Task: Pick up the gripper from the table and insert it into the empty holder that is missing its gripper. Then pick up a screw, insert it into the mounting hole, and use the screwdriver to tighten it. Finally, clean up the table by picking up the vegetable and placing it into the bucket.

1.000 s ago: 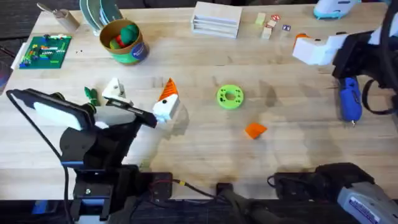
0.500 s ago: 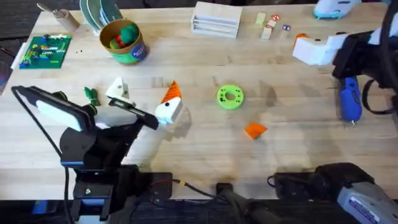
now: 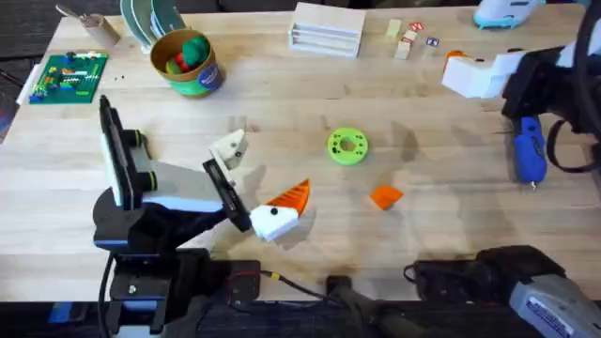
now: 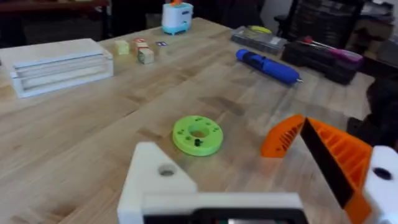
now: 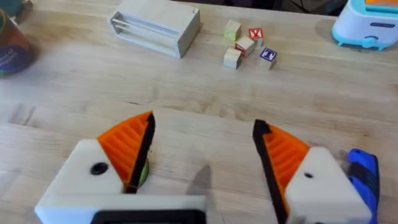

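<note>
The orange gripper [image 3: 385, 196] lies loose on the table [image 3: 441, 225], right of my left gripper [image 3: 258, 176]. In the left wrist view the orange gripper [image 4: 281, 138] rests just beyond my left gripper [image 4: 239, 155], which is open. One finger is the bare white holder [image 3: 228, 148] [image 4: 155, 180]; the other carries an orange tip. The blue screwdriver [image 3: 528, 150] [image 4: 267, 65] lies at the right, beside my right gripper [image 3: 465, 75], which is open and empty [image 5: 202, 143]. The bucket [image 3: 188, 61] at the back left holds red and green pieces. My left arm hides the vegetable.
A green disc [image 3: 347, 145] with holes and a small dark piece on it sits mid-table. At the back are a wooden box [image 3: 327, 28], small cubes [image 3: 406, 39], a pale blue device [image 3: 507, 11], a green toy-brick board [image 3: 68, 75] and dishes [image 3: 150, 19].
My left gripper has swung right and toward the front edge, rolling so its orange tip points at the loose orange gripper. The right arm has not moved.
</note>
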{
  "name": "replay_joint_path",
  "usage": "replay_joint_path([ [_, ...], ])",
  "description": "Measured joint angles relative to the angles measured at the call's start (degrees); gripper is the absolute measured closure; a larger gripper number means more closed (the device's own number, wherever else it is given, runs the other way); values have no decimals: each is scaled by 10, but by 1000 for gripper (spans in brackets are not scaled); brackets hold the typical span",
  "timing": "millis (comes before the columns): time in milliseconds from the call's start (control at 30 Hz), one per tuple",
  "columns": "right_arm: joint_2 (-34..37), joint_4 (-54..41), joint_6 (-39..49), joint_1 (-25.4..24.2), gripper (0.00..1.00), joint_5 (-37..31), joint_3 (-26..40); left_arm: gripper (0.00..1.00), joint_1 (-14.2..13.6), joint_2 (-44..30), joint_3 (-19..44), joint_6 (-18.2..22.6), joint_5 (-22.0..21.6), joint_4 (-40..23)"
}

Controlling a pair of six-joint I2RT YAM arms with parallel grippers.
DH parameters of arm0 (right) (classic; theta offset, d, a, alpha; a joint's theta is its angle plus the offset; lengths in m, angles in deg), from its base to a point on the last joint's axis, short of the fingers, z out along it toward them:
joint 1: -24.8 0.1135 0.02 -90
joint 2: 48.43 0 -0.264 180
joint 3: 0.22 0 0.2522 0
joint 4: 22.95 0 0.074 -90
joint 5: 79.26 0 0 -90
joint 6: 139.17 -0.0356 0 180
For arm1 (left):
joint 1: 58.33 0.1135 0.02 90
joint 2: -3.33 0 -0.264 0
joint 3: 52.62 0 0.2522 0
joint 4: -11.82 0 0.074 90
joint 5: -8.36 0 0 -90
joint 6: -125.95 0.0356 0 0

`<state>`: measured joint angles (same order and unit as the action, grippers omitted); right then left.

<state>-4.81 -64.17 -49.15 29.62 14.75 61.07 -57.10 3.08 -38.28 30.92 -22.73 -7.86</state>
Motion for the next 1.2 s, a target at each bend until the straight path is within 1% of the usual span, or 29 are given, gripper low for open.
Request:
replay_joint_path([
  [33,0,0,0,0,10,0,0,9,0,0,0,0,12,-2],
  [67,0,0,0,0,9,0,0,8,0,0,0,0,37,-5],
  [167,0,-15,-9,0,11,7,0,8,0,0,0,0,55,-7],
  [233,0,-39,-6,0,11,33,1,8,0,0,0,0,59,-8],
  [333,10,-96,23,11,8,84,1,8,0,0,0,0,60,-8],
  [400,21,-139,42,29,9,104,5,9,0,0,0,0,60,-8],
  [467,35,-191,61,56,9,110,14,9,0,0,0,0,60,-8],
  [567,54,-259,77,109,10,103,35,8,0,0,0,0,61,-8],
  [667,68,-298,84,161,10,97,51,8,0,0,0,0,61,-8],
  [767,74,-323,90,202,10,93,52,8,0,0,0,0,61,-8],
  [867,80,-328,92,223,10,93,52,9,0,0,0,0,61,-8],
  [1033,95,-334,85,227,10,88,52,8,0,0,0,0,61,-8],
  [1200,135,-318,59,227,10,73,18,8,0,0,0,0,60,-8],
])
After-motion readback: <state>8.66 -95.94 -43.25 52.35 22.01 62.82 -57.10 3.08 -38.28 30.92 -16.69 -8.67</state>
